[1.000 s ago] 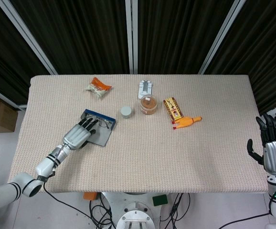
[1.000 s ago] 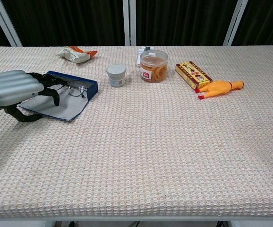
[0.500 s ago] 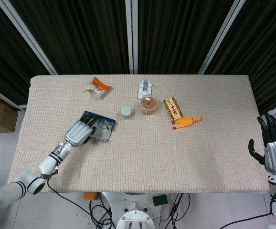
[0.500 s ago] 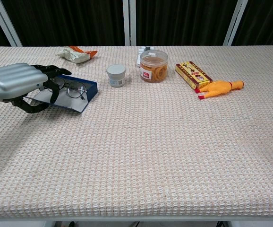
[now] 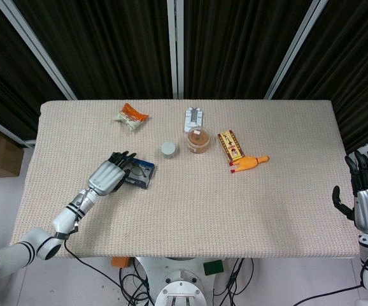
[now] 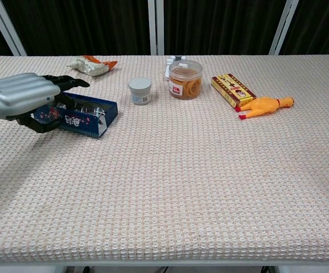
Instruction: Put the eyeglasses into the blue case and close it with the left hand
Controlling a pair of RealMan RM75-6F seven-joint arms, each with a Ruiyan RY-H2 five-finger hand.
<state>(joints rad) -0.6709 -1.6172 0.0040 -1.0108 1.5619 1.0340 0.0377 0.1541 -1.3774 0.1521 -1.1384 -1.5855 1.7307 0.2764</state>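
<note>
The blue case [image 5: 141,173] [image 6: 80,120] lies at the table's left-middle, its lid tilted up so that the patterned blue outside faces front. The eyeglasses [image 6: 91,107] lie inside it, their lenses showing just over the raised lid in the chest view; the head view hides most of them. My left hand [image 5: 109,175] [image 6: 21,98] grips the lid's left end, fingers stretched over the top and thumb below. My right hand [image 5: 364,199] hangs off the table's right edge, fingers apart and empty; the chest view does not show it.
At the back lie a snack packet [image 5: 131,116] [image 6: 90,64], a small grey-lidded jar [image 5: 169,149] [image 6: 140,90], a clear tub of biscuits [image 5: 198,139] [image 6: 185,79], a white item [image 5: 193,118], a yellow box [image 5: 230,145] [image 6: 233,90] and a rubber chicken [image 5: 249,164] [image 6: 265,105].
My left hand has swung the case lid up from lying flat on the table to standing over the eyeglasses, moving slightly toward the back. The right hand has hardly moved.
</note>
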